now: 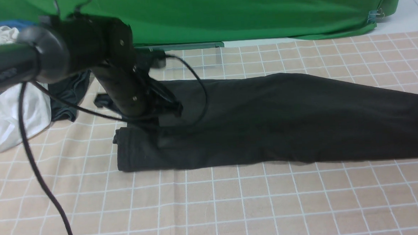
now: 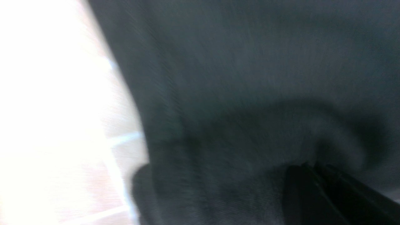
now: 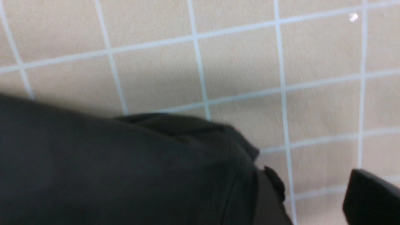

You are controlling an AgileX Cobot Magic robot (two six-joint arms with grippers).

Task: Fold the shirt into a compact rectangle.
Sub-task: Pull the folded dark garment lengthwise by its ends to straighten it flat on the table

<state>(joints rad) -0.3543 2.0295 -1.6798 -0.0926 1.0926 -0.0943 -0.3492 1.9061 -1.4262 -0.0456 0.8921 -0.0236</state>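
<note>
A charcoal-black cotton shirt (image 1: 266, 121) spans the checked worktop (image 1: 235, 209). The left end effector (image 1: 171, 108) is clenched at its nine o'clock end, and the right end effector (image 3: 315, 200) is released.

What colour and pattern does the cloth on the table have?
The tablecloth is beige with a grid of thin white lines, clearest in the right wrist view.

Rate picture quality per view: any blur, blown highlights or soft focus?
Front view: evenly lit, the near left arm out of focus. Left wrist view: smeared, tablecloth blown out to white beside the shirt. Right wrist view: sharpest, grid lines crisp, shirt edge slightly soft.
</note>
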